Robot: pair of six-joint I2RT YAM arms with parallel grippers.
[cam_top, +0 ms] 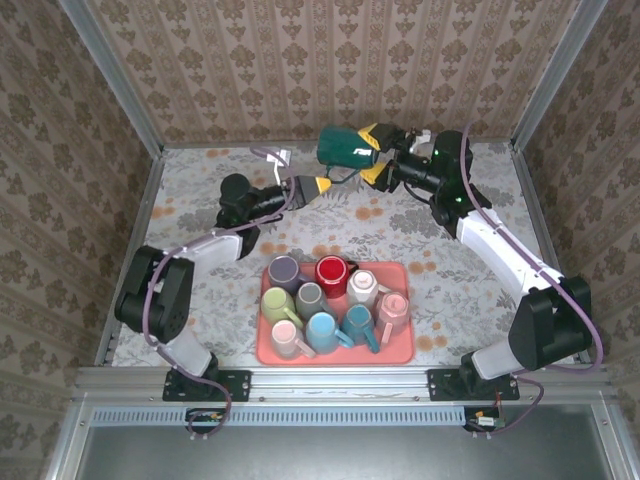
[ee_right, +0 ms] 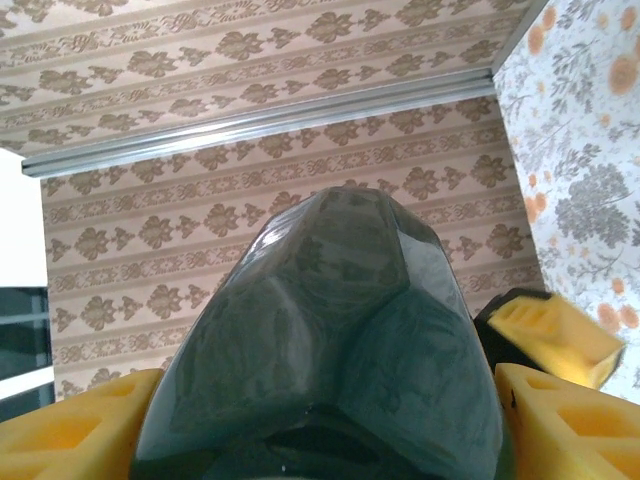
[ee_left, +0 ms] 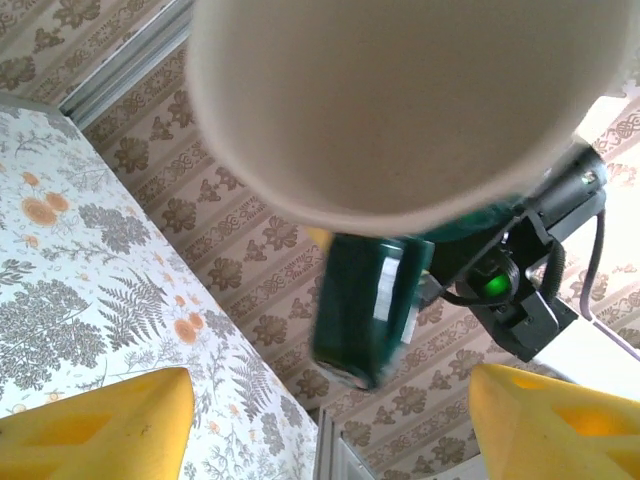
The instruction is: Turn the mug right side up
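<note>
Green mug point(cam_top: 342, 146) is held aloft at 12 o'clock over the table point(cam_top: 190, 205), lying sideways. Right gripper point(cam_top: 368, 153) is clamped across its body, jaws wide to suit the girth, likely so the left one can take its handle. Left gripper point(cam_top: 318, 186) hovers at the mug's 7 o'clock, fingers spread and empty, possibly for a handover. Which end is the mouth: unclear.

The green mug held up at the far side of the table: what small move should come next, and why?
Probably the left gripper should close on the dark green mug's handle, so that the right one can let go. The right gripper holds the mug on its side in the air over the table, while the left gripper stands open just beside it, gripping nothing.
</note>
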